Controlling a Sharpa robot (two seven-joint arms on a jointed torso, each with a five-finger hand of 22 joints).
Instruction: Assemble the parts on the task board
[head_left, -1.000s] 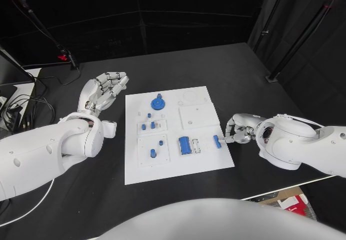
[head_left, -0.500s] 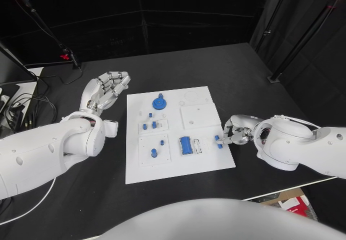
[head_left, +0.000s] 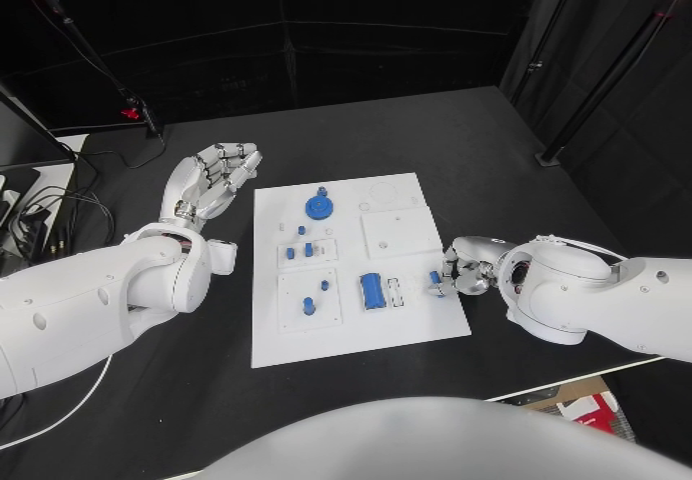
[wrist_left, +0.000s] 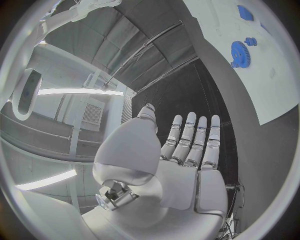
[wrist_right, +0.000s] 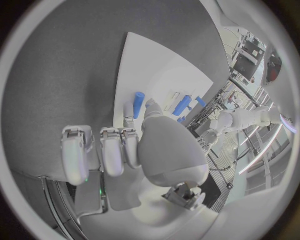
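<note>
Head view: task board (head_left: 411, 325) mid-table, several blue parts seated; right hand (head_left: 464, 271) at its right edge beside a small blue peg (head_left: 434, 281), contact unclear, assembly apparently unfinished

Left wrist view: left hand (wrist_left: 181, 165) spread flat, holding nothing

Right wrist view: fingertips (wrist_right: 149, 104) near peg, grasp undeterminable

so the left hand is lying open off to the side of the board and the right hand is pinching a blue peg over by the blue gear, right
Not by the gear. The right hand pinches the small blue peg at the task board's right edge, beside the blue cylinder; the blue gear sits at the board's far end, as the head view shows. The left hand does lie open beside the board.
</note>
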